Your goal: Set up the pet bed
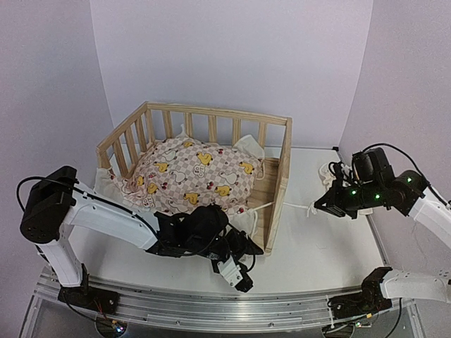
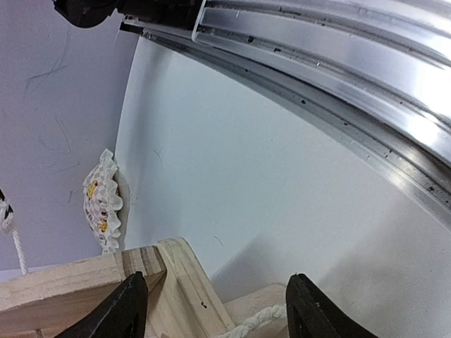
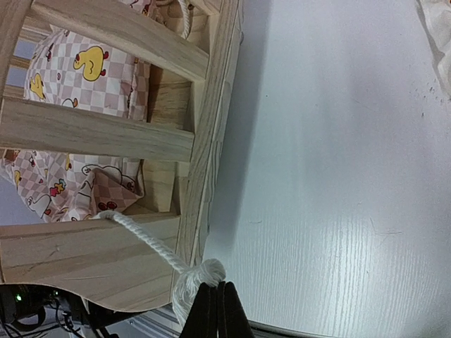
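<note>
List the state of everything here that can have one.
pet bed: upright, cushion inside.
cushion: rumpled, inside the bed.
cord: runs straight from the bed to the right gripper.
small pillow: outside the bed.
left gripper: open, at the bed's corner.
right gripper: shut on the cord's end.
</note>
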Tool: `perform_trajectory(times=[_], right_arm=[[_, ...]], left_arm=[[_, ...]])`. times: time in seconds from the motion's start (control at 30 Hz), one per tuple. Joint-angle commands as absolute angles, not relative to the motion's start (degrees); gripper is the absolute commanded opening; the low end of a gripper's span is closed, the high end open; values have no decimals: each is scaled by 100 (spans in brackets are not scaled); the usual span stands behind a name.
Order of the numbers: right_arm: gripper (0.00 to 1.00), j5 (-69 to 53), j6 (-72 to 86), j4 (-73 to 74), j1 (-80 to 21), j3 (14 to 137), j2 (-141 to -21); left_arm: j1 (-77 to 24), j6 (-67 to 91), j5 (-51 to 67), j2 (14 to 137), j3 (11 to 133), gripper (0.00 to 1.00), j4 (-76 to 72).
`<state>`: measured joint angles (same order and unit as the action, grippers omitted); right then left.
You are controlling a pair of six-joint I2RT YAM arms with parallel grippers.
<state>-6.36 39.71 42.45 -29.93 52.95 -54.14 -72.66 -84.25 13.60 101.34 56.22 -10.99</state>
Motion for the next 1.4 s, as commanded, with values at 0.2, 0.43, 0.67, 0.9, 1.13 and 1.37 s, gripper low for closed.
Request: perform_trajectory(times=[0.2, 0.43, 0.67, 0.9, 1.13, 1.37], right_arm=[[0, -819, 3823, 4065, -3019, 5458, -5366], [0, -831, 3798, 4052, -3017, 5498, -5454], [0, -957, 3648, 4058, -3015, 5638, -5608], [0, -946, 3477, 4058, -3015, 5634, -5717], [0, -1075, 3190, 4060, -3015, 5724, -5925], [0, -1214, 3042, 4061, -3015, 5827, -5958]], left_arm=[[-7241, -7938, 1610, 9513, 5216, 66, -1039], [-7657, -4069, 2704, 8631, 4600, 50, -1497], [-8003, -1510, 485, 9092, 3990, 51, -3317], [-8216, 8, -1353, 9859, 3944, 57, -4023], [-8227, 879, -1633, 10472, 3956, 54, -4065], [-8219, 1009, -2026, 11054, 4317, 55, -4357]])
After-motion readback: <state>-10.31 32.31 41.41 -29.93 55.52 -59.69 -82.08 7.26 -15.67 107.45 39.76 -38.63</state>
